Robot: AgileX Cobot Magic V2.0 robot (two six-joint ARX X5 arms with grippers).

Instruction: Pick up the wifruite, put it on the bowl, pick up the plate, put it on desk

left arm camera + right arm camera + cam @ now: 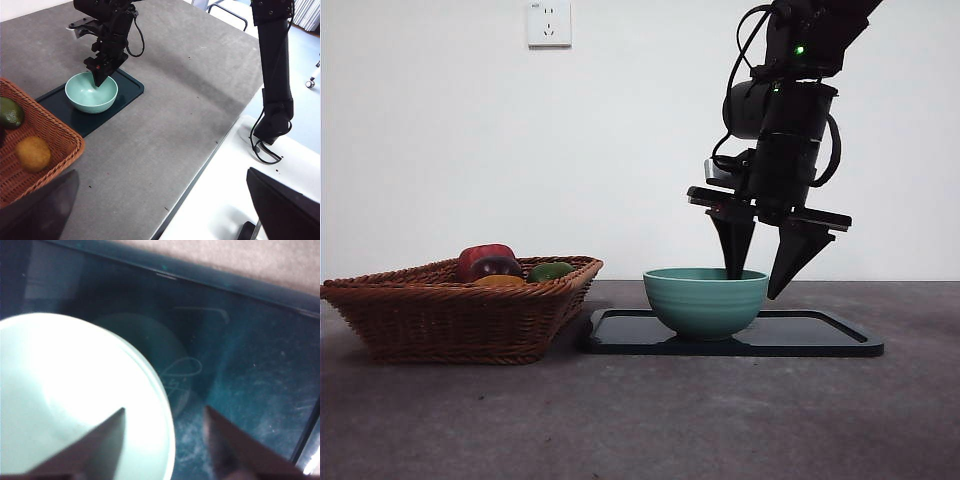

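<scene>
The green wifruite lies in a wicker basket (pixel 450 320) at the left, beside a dark red fruit (pixel 487 260) and an orange fruit. The pale teal bowl (pixel 705 300) (pixel 91 92) (pixel 65 390) stands empty on a flat black rectangular plate (pixel 820 335) (pixel 127 86) (pixel 250 365) on the desk (pixel 720 420). My right gripper (pixel 755 285) (pixel 100 80) (pixel 165 410) is open and straddles the bowl's right rim, one jaw inside the bowl and one outside. My left gripper (pixel 162 171) is open and empty, high above the desk near the basket.
The basket (pixel 45 135) sits close to the plate's left end. A wall with a socket (pixel 548 22) stands behind the desk. In the left wrist view the desk's edge (pixel 210 155) runs past a white floor and the black arm base (pixel 275 75).
</scene>
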